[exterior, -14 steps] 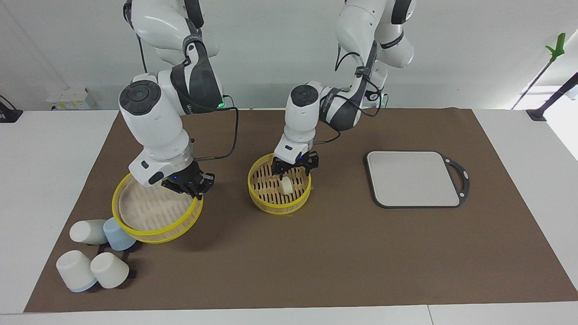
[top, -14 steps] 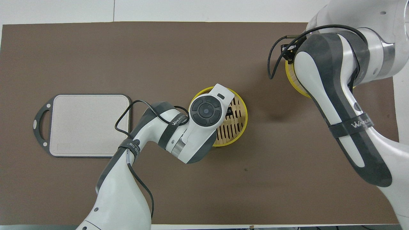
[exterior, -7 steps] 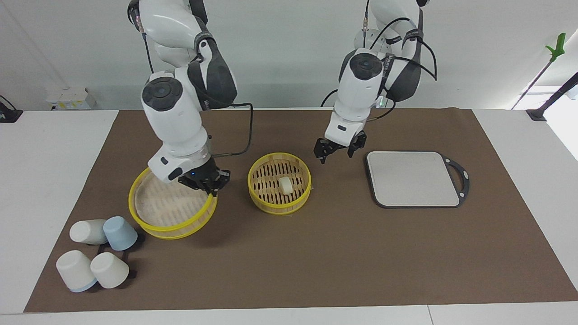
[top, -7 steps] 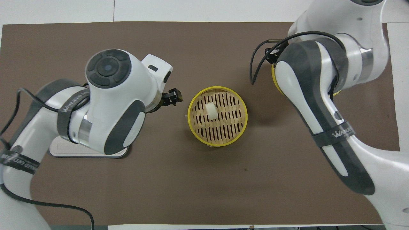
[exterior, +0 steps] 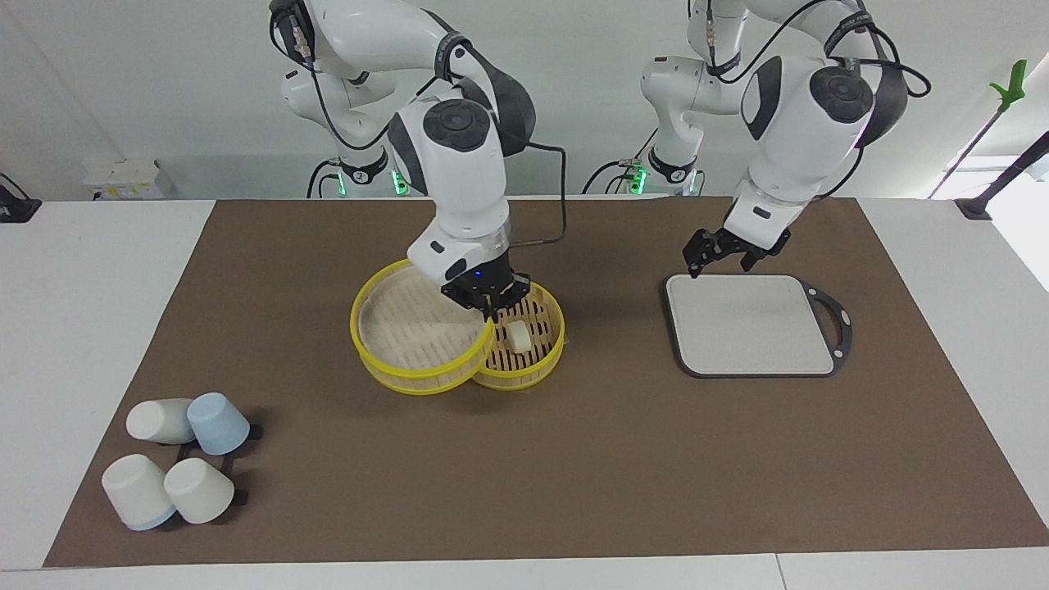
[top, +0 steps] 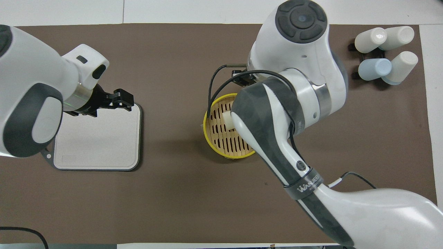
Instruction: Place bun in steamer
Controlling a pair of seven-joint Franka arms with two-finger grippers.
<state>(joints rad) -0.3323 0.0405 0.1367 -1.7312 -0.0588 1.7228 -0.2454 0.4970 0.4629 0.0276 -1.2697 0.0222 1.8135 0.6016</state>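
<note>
The bun (exterior: pixel 518 336) lies on the slatted base of the yellow-rimmed steamer (exterior: pixel 547 354) in the middle of the brown mat. It also shows in the overhead view (top: pixel 226 117), inside the steamer (top: pixel 216 138). My right gripper (exterior: pixel 489 301) is shut on the rim of the steamer lid (exterior: pixel 414 336) and holds it partly over the steamer, on the side toward the right arm's end of the table. In the overhead view my right arm hides the lid. My left gripper (exterior: pixel 719 260) is open and empty over the grey cutting board's edge; it also shows in the overhead view (top: pixel 124 99).
The grey cutting board (exterior: pixel 750 324) lies toward the left arm's end of the table, beside the steamer. Several white and blue cups (exterior: pixel 176 459) lie on a rack at the right arm's end, farther from the robots.
My right gripper has carried the lid from beside the cups to the steamer. My left gripper has moved away from the steamer to over the cutting board. The bun has stayed in the steamer.
</note>
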